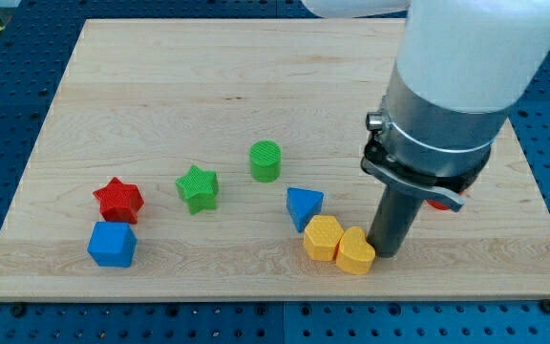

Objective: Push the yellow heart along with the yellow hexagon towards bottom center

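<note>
Camera view shows our tip touching the yellow heart at its 3 o'clock, the yellow hexagon pressed against the heart at 9 o'clock, both low on the worktop, with no gripper fitted to report on.

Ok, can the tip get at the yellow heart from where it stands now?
Probably yes. My tip sits right against the yellow heart on the view's right side, nothing between them. The yellow hexagon touches the heart's far side, so both should move together.
</note>
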`<state>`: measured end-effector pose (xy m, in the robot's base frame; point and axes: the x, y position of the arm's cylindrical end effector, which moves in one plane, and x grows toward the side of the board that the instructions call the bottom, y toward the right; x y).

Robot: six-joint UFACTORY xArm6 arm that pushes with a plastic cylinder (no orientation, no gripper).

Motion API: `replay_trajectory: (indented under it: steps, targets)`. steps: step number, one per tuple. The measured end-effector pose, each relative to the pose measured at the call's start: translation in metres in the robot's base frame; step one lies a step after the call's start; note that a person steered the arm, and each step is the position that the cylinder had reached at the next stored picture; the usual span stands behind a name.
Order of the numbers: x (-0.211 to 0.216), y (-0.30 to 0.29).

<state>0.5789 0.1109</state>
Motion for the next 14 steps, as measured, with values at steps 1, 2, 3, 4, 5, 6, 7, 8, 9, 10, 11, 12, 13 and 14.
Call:
replay_trajectory:
  steps: [1,2,3,4,5,6,7,8,9,10,11,12,13,14]
  targets:
    - [0.004,0.010]
    - [0.004,0.023]
    - [0.011,0.037]
    - [0.033,0.066]
    - [0.039,0.082]
    - [0.039,0.091]
    - [0.036,0.088]
    - [0.037,0.066]
    - [0.037,0.034]
    - [0.034,0.007]
    - [0.025,-0.004]
    - [0.014,-0.018]
    - [0.007,-0.037]
    - [0.000,-0.058]
